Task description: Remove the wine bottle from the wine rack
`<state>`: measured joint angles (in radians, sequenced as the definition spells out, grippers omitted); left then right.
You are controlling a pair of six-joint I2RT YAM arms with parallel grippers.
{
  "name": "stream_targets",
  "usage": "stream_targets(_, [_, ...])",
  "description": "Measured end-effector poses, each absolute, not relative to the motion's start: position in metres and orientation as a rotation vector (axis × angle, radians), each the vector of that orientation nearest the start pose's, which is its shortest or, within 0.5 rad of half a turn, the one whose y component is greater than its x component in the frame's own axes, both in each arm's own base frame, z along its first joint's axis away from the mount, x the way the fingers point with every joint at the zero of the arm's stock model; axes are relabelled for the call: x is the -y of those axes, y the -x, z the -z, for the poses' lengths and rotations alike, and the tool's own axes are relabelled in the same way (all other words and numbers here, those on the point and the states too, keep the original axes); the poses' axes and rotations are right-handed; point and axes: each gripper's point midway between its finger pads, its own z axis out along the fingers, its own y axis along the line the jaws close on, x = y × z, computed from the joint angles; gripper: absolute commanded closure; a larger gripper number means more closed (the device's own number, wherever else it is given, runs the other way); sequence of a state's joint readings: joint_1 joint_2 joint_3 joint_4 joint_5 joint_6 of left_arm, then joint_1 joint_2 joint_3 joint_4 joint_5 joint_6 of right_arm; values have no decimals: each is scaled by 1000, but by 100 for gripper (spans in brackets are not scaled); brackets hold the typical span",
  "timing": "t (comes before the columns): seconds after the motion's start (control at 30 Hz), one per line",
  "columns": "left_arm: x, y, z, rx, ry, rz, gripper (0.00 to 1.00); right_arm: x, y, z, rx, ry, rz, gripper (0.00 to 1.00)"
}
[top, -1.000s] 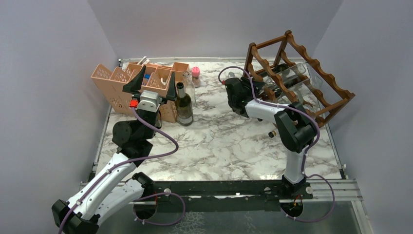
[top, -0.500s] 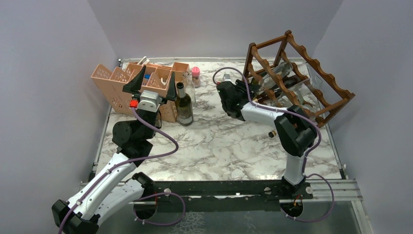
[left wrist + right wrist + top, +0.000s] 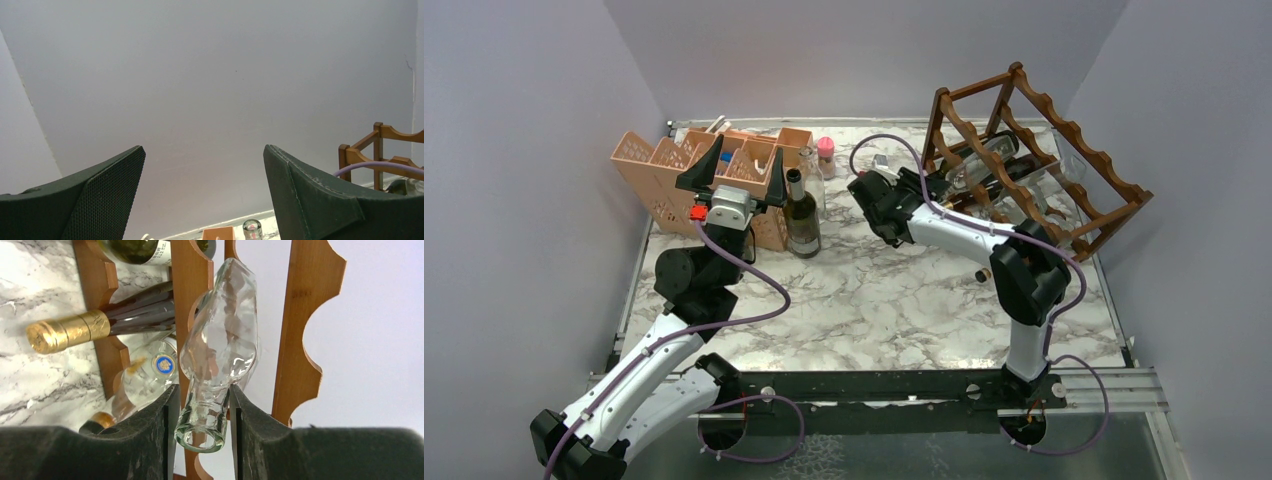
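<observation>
Firmly on wine bottle (image 3: 220,340) neck — right fingers (image 3: 270,450).

Left arm (image 3: 686,285) folded, left gripper (image 3: 748,150) pointing up, jaws wide. Right arm (image 3: 1024,270) extended, right gripper (image 3: 202,410) clamped on clear glass bottle (image 3: 220,340) neck.

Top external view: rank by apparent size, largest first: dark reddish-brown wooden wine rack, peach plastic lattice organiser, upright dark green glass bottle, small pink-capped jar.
1. dark reddish-brown wooden wine rack
2. peach plastic lattice organiser, somewhat smaller
3. upright dark green glass bottle
4. small pink-capped jar, clearly the smallest
</observation>
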<state>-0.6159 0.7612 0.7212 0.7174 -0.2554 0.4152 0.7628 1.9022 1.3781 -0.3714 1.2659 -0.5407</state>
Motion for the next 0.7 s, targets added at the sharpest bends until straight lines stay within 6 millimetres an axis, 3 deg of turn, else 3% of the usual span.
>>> stream_targets(0.27, [116,-269,-466,-891,-229,76,6,-159,-382,-207,-1934,755,1281,99])
stream_targets(0.5, [116,-269,-466,-891,-229,76,6,-155,-370,-227,-1982,684,1145,99])
stream_targets(0.7, [117,-269,-466,-893,-229,79,6,-166,-365,-246,-1985,653,1050,99])
